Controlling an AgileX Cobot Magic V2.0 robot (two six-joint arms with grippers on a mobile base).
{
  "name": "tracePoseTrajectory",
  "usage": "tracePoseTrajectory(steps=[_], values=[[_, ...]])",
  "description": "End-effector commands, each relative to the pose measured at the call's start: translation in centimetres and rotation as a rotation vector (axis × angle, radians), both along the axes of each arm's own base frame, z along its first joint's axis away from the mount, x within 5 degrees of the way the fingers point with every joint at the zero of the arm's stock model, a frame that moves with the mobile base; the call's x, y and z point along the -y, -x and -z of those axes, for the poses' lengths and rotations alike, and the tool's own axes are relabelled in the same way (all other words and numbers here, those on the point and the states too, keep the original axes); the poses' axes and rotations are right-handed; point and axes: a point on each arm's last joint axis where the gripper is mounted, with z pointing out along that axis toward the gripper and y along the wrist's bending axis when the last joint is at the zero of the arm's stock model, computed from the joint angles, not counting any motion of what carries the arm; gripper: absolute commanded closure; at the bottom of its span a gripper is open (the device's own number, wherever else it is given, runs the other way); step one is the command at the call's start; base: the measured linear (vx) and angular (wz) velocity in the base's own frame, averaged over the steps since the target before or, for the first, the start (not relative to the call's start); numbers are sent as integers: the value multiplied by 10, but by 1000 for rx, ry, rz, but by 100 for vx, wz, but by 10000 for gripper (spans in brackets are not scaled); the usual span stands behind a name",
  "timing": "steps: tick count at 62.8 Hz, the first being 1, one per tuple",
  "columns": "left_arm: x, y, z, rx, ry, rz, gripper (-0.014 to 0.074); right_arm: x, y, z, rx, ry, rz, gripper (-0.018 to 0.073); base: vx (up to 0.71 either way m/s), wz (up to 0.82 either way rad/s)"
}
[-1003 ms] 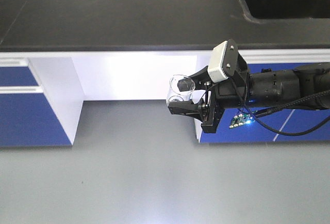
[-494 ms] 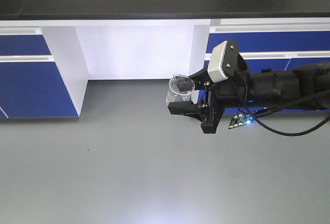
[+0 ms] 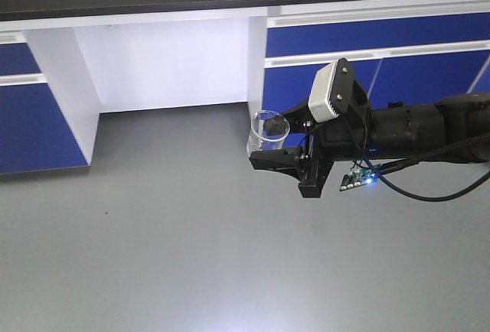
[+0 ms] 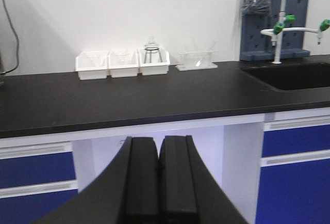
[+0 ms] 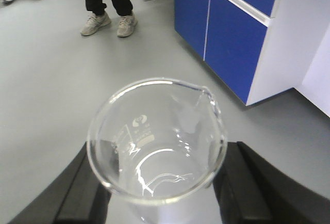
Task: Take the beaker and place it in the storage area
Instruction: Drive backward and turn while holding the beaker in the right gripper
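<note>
Grey floor (image 3: 191, 255) fills my front view, with blue cabinets (image 3: 383, 41) below the black desk (image 4: 129, 100). My right tool (image 3: 272, 148) clamps the beaker (image 3: 268, 135) upright by its sides, in the air above the floor, clear of the desk. My left tool (image 4: 159, 152) has its pads pressed together, holding nothing. White trays (image 4: 122, 64) line the desk's far edge.
</note>
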Motion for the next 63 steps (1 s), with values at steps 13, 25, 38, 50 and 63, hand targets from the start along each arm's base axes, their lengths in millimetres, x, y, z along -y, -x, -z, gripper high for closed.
tracePoseTrajectory(steps=[13,25,38,50,63], values=[[1,-1,-18,108,19,13,603,-2,2,-23,50,-89,-14,565,-5,-28],[1,-1,-18,108,19,13,603,-2,2,-23,50,-89,-14,565,-2,-34],[1,-1,-18,108,19,13,603,-2,2,-23,50,-89,-14,565,-2,-60],[1,-1,-18,108,19,13,603,-2,2,-23,50,-89,-14,565,0,-73],[1,-1,-18,108,19,13,603,-2,2,-23,50,-89,-14,565,3,-66]])
